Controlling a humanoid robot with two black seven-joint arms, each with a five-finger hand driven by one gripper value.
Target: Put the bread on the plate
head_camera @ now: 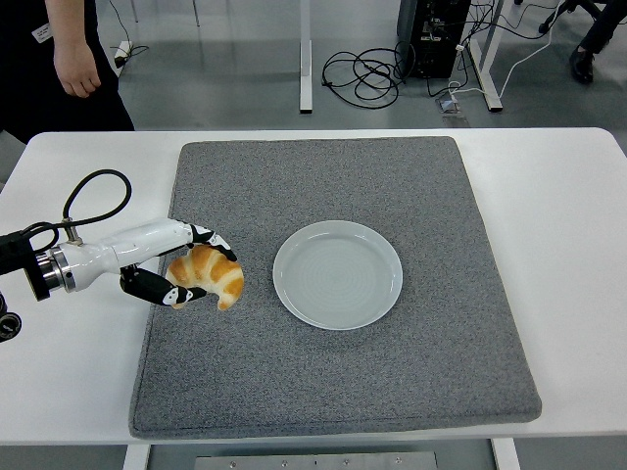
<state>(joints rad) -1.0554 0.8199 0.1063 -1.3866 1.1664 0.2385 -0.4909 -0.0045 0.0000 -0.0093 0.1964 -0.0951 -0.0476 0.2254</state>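
The croissant (207, 277) is pinched in the left hand (176, 269), fingers curled over its top and thumb tucked beneath, and appears to be held just above the grey mat (333, 392), to the left of the pale plate (338, 275). The plate is seen empty, so the grasp is judged done, while the carry across and the release onto the plate remain. The right arm is not in view. A person (59, 59) is seen at the table's far left corner.
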